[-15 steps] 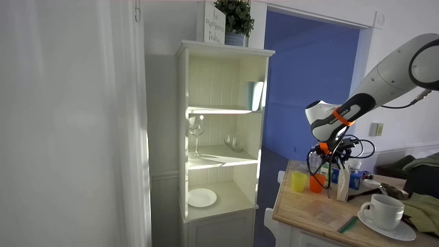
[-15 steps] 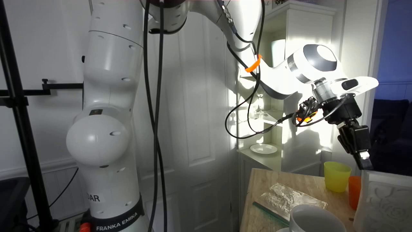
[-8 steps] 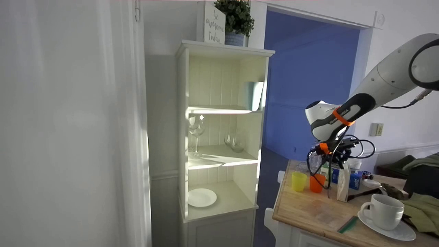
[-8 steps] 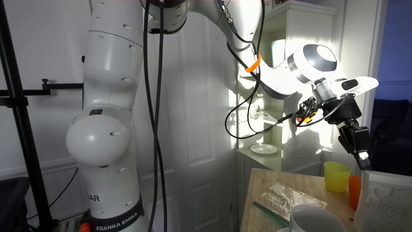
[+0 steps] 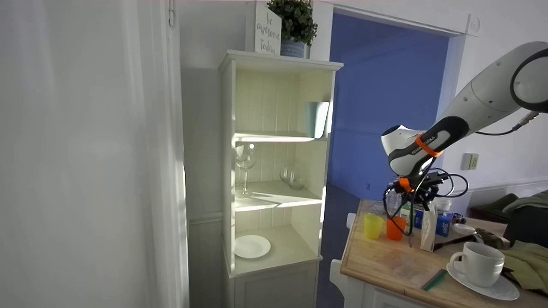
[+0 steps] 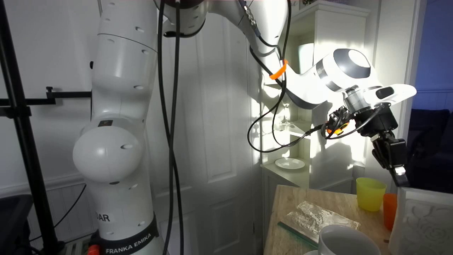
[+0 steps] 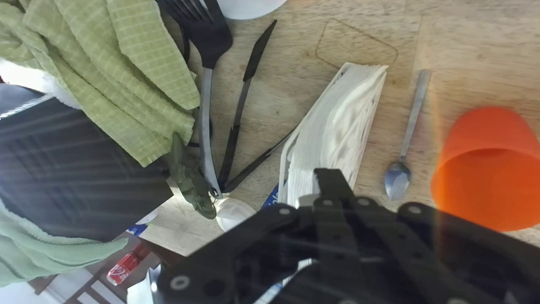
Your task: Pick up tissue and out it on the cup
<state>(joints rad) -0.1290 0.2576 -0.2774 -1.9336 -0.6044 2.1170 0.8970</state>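
The tissues (image 7: 333, 126) are a thick white upright stack in a white embossed holder (image 6: 424, 223). The stack also shows edge-on in an exterior view (image 5: 428, 229). My gripper (image 7: 331, 179) points down at the top of the stack, with its fingers together; they appear shut on tissue, though the pinched part is hidden. The gripper also shows in both exterior views (image 5: 426, 206) (image 6: 401, 180), its tips at the holder's top edge. The white cup (image 5: 483, 264) stands upright on its saucer (image 5: 509, 294); the cup's rim also shows (image 6: 348, 241).
An orange cup (image 7: 489, 169) and a yellow cup (image 6: 370, 194) stand beside the holder. A spoon (image 7: 407, 143), black utensils (image 7: 209, 88) and a green cloth (image 7: 126, 80) lie around it. A zip bag (image 6: 318, 221) lies flat on the table. A blue box (image 5: 443, 224) is behind.
The gripper fingers have closed slightly since one second ago, at the top of the tissue stack. The arm, the holder and the cup have not visibly moved.
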